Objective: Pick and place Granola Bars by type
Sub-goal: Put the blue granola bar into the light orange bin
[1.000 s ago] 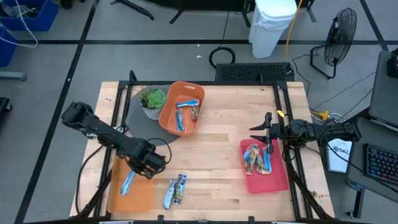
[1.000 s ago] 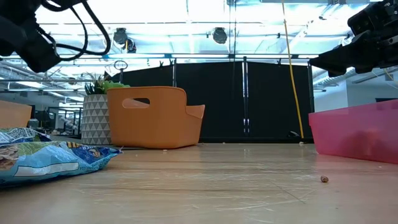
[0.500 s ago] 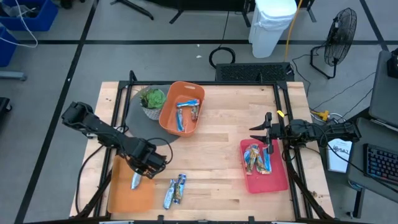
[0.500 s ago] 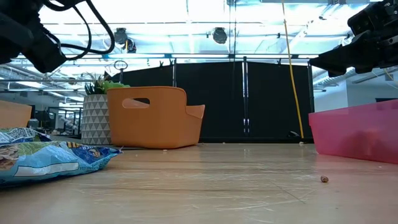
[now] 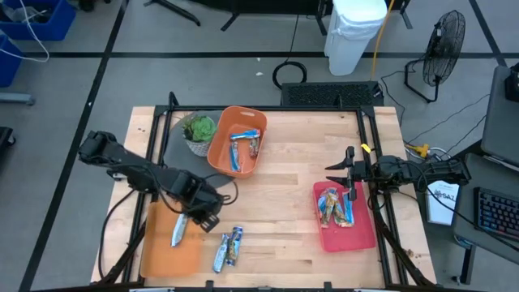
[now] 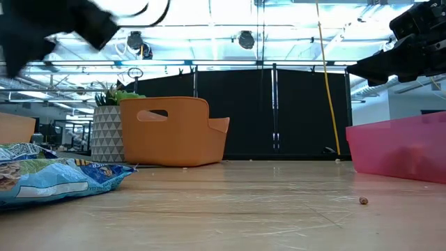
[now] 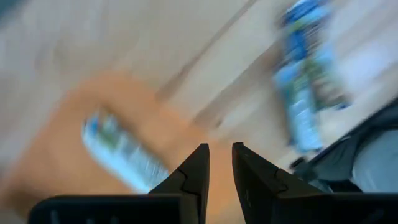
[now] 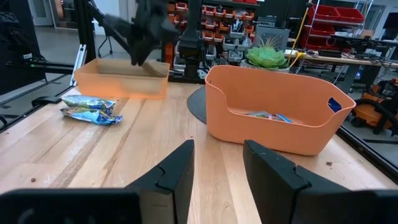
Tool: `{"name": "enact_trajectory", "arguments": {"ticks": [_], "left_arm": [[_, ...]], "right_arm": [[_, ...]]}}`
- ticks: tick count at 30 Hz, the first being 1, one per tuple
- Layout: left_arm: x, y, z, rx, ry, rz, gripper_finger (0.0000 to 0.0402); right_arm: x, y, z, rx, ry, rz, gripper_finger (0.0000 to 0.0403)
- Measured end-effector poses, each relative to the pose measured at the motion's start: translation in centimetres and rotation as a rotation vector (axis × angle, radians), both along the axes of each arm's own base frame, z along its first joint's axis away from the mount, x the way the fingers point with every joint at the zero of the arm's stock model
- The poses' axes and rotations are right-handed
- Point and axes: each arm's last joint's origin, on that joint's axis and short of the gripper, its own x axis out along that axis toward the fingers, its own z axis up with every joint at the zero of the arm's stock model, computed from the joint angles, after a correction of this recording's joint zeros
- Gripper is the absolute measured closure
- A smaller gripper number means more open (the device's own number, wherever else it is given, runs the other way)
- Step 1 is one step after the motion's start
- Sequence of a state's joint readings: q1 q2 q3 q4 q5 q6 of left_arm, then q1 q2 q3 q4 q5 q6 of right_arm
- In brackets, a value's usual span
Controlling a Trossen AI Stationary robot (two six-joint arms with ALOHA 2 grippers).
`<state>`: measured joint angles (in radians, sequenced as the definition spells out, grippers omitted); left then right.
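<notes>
Wooden table (image 5: 284, 174) centre frame; fan (image 5: 442, 45) upper right | left gripper (image 5: 204, 217) slightly parted, empty; right gripper (image 5: 347, 174) open | left wrist view blurred

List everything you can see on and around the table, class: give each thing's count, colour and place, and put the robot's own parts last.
Granola bars: two loose, blue and silver, table's front; one in the flat orange tray; several in the tub and the bin.
Flat tray: one, orange, front left corner.
Tub: one, orange, back left of centre.
Bin: one, red-pink, right side.
Potted plant: one, green, beside the tub.
Round mat: one, dark grey, under the plant.
Fan: one, black, floor beyond the table.
Left gripper: dark, slightly open, beside the flat tray.
Right gripper: dark, open, above the bin's back edge.
</notes>
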<state>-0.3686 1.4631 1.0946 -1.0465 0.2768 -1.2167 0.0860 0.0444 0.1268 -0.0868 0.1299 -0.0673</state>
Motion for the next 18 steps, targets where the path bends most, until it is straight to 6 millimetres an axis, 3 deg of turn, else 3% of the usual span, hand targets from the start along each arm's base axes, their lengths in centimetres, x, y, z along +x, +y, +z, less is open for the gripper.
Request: {"name": "enact_trajectory", "arguments": {"ticks": [3,6,13,18], "left_arm": [[1.4,0.3,1.7,0.071,-0.163,-0.054,0.0328],[3.1,0.4,2.0,0.1,-0.313,-0.086,0.0327],[6.3,-1.2,-0.8,0.041,-0.428,-0.315,0.0327],[7.6,-1.9,-3.4,-0.006,-0.389,-0.346,0.0327]], "right_arm": [[0.0,0.0,0.0,0.0,0.0,0.0,0.0273],[0.0,0.0,0.0,0.0,0.0,0.0,0.0273],[0.0,0.0,0.0,0.0,0.0,0.0,0.0273],[0.0,0.0,0.0,0.0,0.0,0.0,0.0273]]}}
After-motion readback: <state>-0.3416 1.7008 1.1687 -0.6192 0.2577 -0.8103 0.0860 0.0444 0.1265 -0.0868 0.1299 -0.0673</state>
